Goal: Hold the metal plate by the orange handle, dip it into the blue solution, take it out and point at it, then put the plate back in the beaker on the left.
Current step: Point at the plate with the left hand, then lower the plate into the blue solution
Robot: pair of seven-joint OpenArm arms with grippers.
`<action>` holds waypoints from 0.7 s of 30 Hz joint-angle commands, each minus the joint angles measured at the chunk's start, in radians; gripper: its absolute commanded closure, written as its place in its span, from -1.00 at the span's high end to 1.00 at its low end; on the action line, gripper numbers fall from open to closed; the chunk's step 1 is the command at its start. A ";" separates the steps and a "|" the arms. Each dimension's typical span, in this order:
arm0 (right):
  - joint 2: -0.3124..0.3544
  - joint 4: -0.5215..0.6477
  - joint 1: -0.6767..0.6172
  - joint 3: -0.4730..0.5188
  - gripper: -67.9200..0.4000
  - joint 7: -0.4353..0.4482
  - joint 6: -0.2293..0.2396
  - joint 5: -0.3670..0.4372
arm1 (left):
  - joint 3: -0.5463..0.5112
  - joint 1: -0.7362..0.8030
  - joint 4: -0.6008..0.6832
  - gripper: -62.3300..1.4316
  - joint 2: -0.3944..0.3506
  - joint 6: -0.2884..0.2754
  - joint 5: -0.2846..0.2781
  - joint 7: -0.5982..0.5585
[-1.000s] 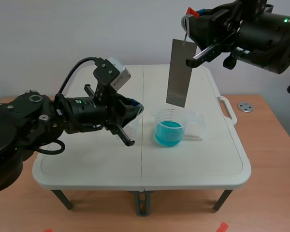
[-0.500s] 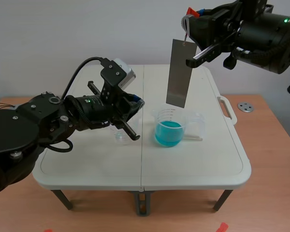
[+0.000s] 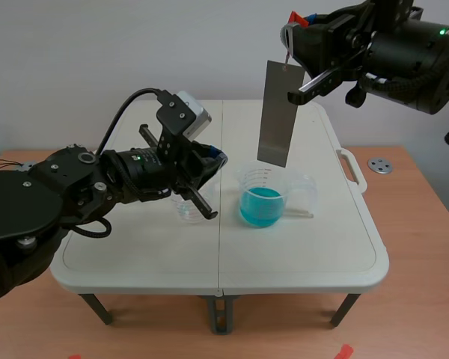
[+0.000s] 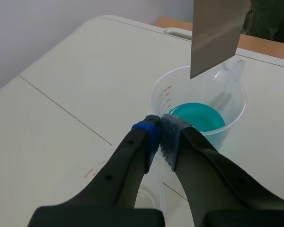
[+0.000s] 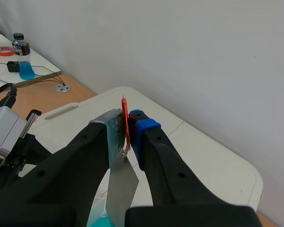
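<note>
A grey metal plate hangs upright from a thin orange handle, its lower edge just above the clear beaker of blue solution. My right gripper is shut on the orange handle, high over the table, and the plate dangles below the fingers. My left gripper is shut on nothing, with its tips aimed toward the blue beaker and the plate's lower end. An empty clear beaker stands under the left gripper.
The white folding table has a carry handle on its right edge. A metal disc lies on the wooden surface beyond. A bottle of blue liquid and a tape roll sit far off.
My left arm has come forward and to the right, bringing its shut fingers closer to the blue beaker. The right arm and the plate have stayed still.
</note>
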 commanded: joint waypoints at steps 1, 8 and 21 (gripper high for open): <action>0.007 0.009 0.013 0.010 -0.95 0.015 -0.006 0.011 | -0.002 -0.020 0.013 -0.86 0.008 -0.015 -0.006 -0.014; 0.007 0.009 0.013 0.010 -0.95 0.015 -0.006 0.011 | -0.002 -0.020 0.013 -0.86 0.013 -0.020 -0.003 -0.010; 0.007 0.009 0.013 0.010 -0.95 0.016 -0.006 0.011 | -0.060 0.023 0.081 -0.86 -0.123 -0.009 -0.046 -0.010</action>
